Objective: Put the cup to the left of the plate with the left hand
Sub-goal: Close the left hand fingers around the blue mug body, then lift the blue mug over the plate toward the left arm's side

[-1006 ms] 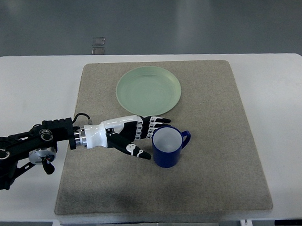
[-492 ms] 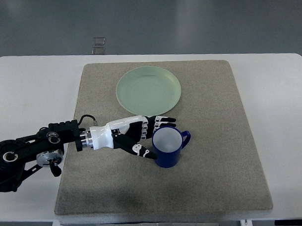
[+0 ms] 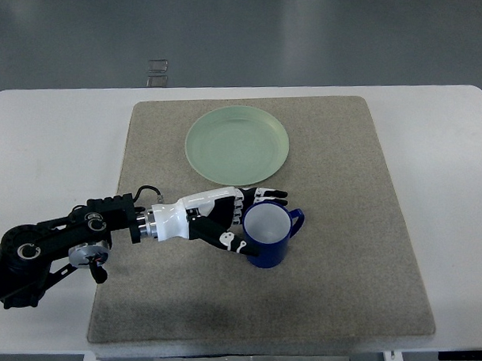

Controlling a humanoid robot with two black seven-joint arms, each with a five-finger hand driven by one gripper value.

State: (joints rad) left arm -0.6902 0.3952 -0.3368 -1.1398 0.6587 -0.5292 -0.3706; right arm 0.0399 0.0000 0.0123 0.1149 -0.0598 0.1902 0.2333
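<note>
A blue cup (image 3: 271, 236) with a pale inside stands upright on the grey mat (image 3: 339, 272), its handle pointing right. A pale green plate (image 3: 237, 145) lies at the mat's far middle, above and left of the cup. My left hand (image 3: 244, 220) reaches in from the left and sits against the cup's left side. Its fingers (image 3: 265, 197) spread past the rim's far edge and the thumb (image 3: 231, 242) lies at the near left wall. The hand is open around the cup, not closed on it. The right arm is out of view.
The mat covers most of a white table (image 3: 42, 148). A small clear object (image 3: 156, 68) lies on the floor beyond the table's far edge. Bare mat stretches left of the plate and right of the cup.
My left hand has slid right across the mat until its fingers and thumb flank the cup's left side. The cup and the plate have not moved.
</note>
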